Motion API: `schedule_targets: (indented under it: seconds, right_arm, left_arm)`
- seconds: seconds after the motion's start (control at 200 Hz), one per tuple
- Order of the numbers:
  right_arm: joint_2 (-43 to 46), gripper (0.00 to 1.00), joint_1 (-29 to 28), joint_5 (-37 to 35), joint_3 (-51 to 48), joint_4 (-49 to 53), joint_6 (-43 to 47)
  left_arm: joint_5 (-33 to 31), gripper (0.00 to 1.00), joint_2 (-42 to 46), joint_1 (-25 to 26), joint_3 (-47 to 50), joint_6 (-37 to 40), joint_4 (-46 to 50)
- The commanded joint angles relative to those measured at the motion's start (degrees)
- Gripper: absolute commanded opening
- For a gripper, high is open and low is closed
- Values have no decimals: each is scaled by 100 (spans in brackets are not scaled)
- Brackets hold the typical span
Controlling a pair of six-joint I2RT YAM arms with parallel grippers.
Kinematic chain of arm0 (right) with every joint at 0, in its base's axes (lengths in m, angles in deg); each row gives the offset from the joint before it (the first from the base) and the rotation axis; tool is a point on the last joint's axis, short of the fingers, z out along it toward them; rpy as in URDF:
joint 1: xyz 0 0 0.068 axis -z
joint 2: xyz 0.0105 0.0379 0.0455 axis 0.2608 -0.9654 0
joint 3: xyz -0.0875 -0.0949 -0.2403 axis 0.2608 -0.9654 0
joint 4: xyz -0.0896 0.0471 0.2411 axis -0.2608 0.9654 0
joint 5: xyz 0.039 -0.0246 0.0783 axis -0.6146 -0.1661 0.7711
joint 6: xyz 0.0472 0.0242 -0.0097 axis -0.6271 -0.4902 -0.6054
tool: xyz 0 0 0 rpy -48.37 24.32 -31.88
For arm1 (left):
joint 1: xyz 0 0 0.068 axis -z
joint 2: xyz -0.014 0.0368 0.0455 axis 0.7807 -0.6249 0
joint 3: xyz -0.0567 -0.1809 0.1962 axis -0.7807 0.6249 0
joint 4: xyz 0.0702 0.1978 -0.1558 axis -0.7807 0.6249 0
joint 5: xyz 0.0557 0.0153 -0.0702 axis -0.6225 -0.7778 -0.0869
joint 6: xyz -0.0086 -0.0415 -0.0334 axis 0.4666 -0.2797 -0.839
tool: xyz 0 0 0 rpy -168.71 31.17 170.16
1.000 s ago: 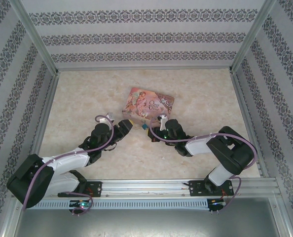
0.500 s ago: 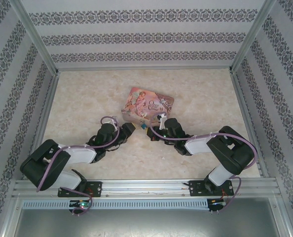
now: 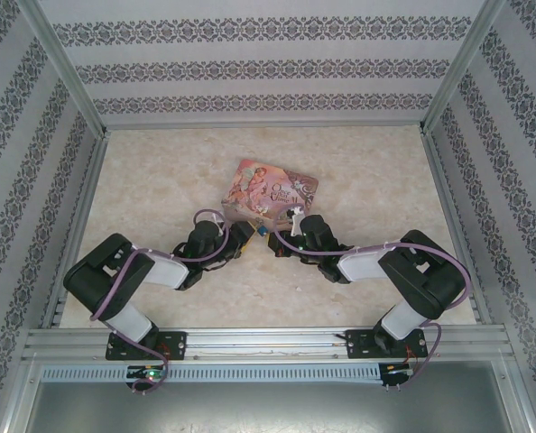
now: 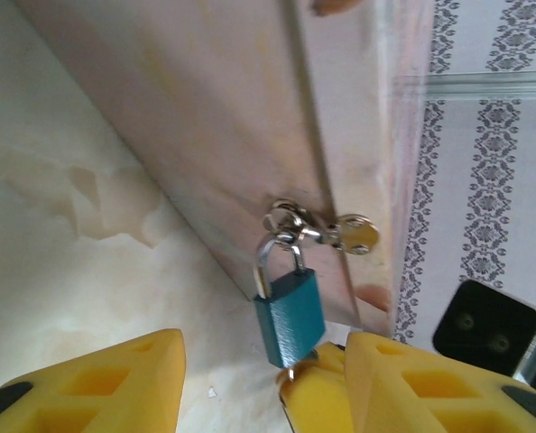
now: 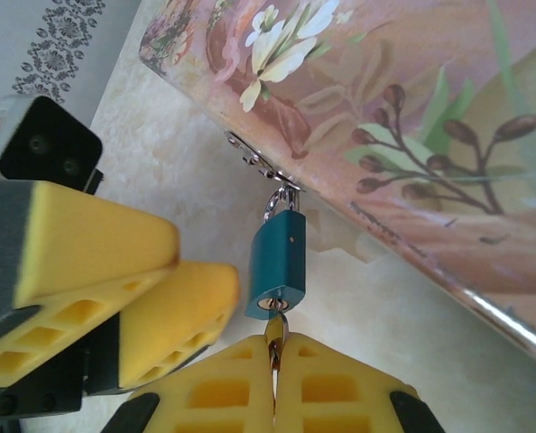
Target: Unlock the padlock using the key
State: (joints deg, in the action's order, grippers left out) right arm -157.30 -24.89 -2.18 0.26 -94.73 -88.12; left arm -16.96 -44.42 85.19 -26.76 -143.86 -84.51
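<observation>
Left side first: the left gripper (image 3: 246, 238) stands spread, its yellow fingers (image 4: 124, 379) set either side of the padlock (image 4: 289, 316) and gripping nothing; whether the nearer pad grazes the blue body I cannot tell. Centre: the padlock hangs by its thin shackle from the silvery hasp (image 4: 291, 221) on the near wall of the pink tin (image 3: 272, 188), which rests on the table (image 3: 376, 180), shackle seated, body dangling free with keyhole end toward the arms. Right side: the right gripper (image 5: 274, 383) is pinched tight on the key (image 5: 275, 332), whose tip sits in the keyhole at the bottom of the body; depth of seating not clear. Judgement: key is in or nearly in, the turn is not yet made. To do it well, the left pads should likely come together on the flat blue faces first, since a free-hanging body would just swing round with the key. Then push the key home along the lock's own axis and roll the right wrist about that line, no sideways lean. Risks: the thin key slipping in the foam pads, or the tin sliding if pulled.
</observation>
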Motion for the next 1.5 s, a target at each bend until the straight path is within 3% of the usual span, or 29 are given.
schedule_targets:
  seconds: [0.0, 0.745, 0.919, 1.334, 1.494]
  right_arm:
    - [87, 0, -59, 155, 168, -196, -29]
    - [80, 0, -15, 316, 232, -196, -293]
    - [78, 0, -9, 357, 244, -196, -362]
    - [217, 0, 37, 305, 166, -196, -383]
    - [392, 11, 97, 267, 72, -196, -334]
  left_arm:
    - [40, 48, -196, 85, -144, -298, -557]
    - [148, 37, -1408, 111, -351, -1028, -2127]
    - [127, 29, -1728, 128, -360, -1213, -2611]
    - [43, 12, -1641, 141, -272, -1174, -2515]
    - [64, 11, -1360, 143, -288, -1032, -2136]
